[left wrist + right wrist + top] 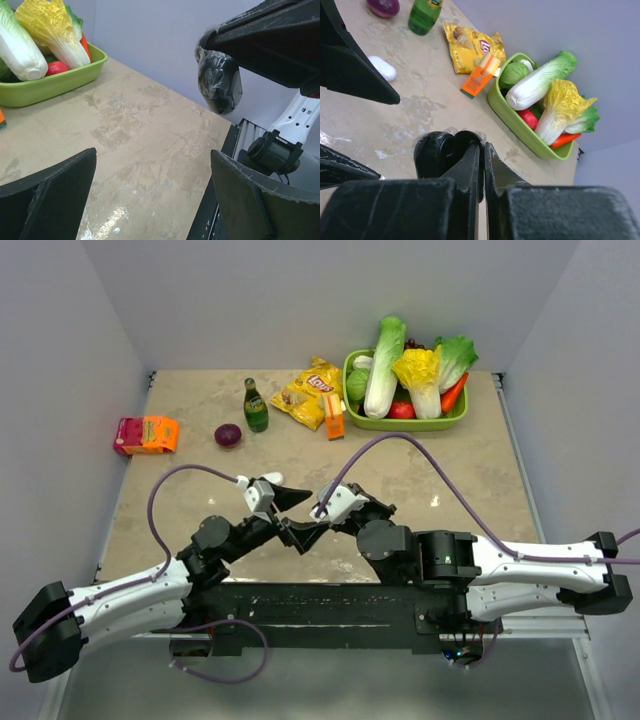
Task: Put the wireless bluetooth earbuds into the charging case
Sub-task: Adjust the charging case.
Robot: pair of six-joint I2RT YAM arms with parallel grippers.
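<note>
The black charging case (218, 82) is rounded and glossy, clamped at the right gripper (481, 146) fingertips. The white charging case (382, 68) is oval, closed and lies flat on the table (420, 115).

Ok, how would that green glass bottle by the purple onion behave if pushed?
The green glass bottle stands upright, tall and narrow, so a high push would probably tip it. Its round body would likely roll then. Its glossy surface looks slippery to pinch.

white arms (130, 592), purple cables (400, 436), black left pincer (152, 155)
</note>
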